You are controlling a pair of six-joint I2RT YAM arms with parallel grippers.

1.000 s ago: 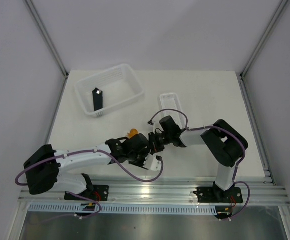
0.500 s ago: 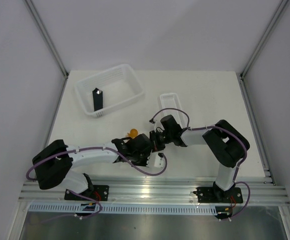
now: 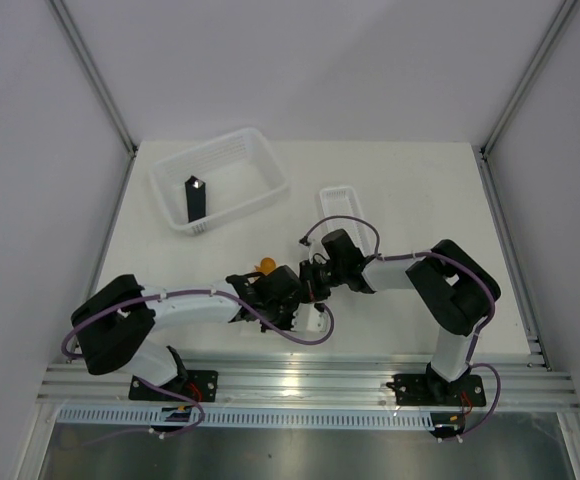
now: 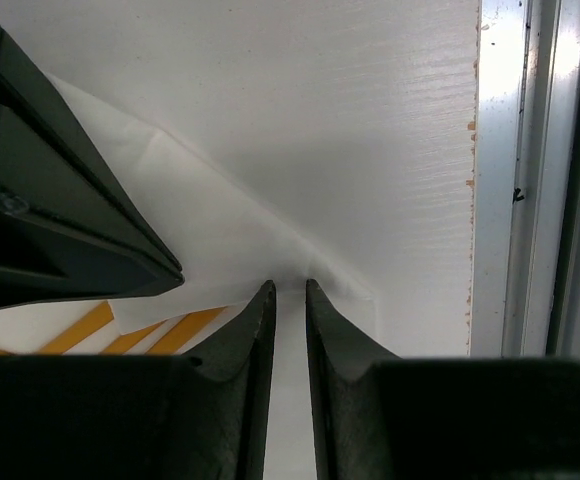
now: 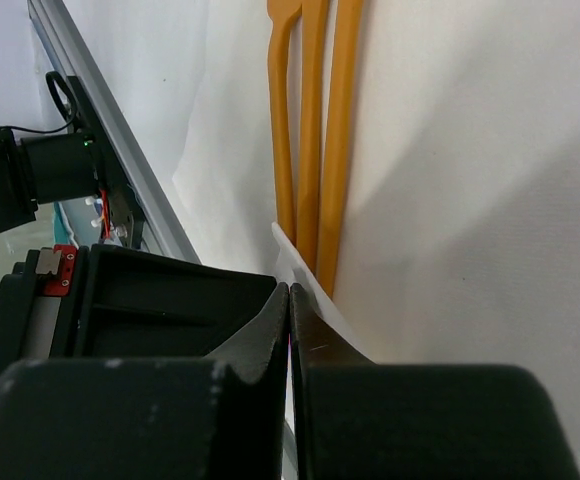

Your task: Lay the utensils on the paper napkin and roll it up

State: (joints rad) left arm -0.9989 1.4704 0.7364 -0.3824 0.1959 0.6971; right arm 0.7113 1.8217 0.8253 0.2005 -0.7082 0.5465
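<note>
Near the front edge of the worktop (image 3: pixel 420 190), the orange utensils (image 5: pixel 315 130) lie together on the paper napkin (image 4: pixel 220 230), its edge pinched by the right gripper, the left gripper (image 4: pixel 289 286) still closing on it; rolling seems barely begun.

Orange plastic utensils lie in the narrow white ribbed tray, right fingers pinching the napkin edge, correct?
No: the orange plastic utensils lie on the thin white paper napkin, as the right wrist view shows. The right fingers pinch its edge.
</note>
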